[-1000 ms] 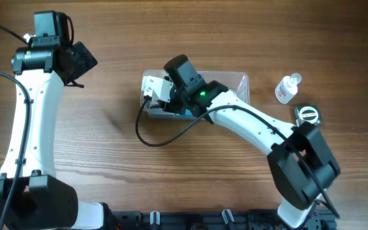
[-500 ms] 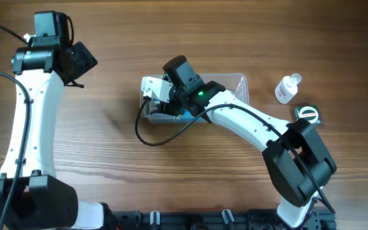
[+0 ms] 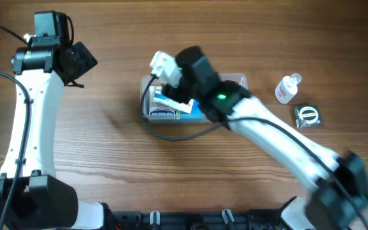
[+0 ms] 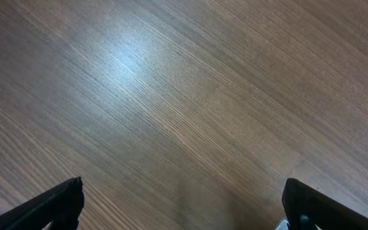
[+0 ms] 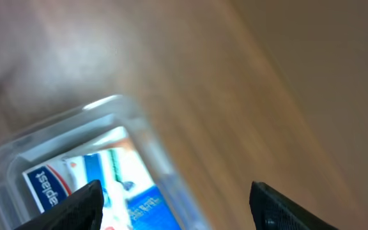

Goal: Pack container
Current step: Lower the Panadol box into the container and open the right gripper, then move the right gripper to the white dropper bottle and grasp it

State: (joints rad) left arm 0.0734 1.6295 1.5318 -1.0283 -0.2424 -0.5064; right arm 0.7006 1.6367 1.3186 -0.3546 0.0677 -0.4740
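Observation:
The clear plastic container [image 3: 147, 94] sits at the table's middle, partly under my right arm. A blue and white box [image 3: 171, 107] lies inside it; the right wrist view shows the box [image 5: 101, 185] and the container's rim [image 5: 75, 124]. My right gripper [image 3: 165, 67] is open and empty, raised above the container's far left corner; its fingertips [image 5: 174, 204] frame the rim. My left gripper [image 3: 82, 61] is open and empty at the far left, its jaws [image 4: 184, 204] over bare wood.
A small clear bottle [image 3: 287, 89] lies at the right, with a small green and black packet [image 3: 308, 115] just in front of it. A black cable [image 3: 171, 133] hangs in a loop from my right wrist along the arm.
My right gripper has lifted out of the container and swung back and up, leaving the blue and white box uncovered inside. The left arm has not moved.

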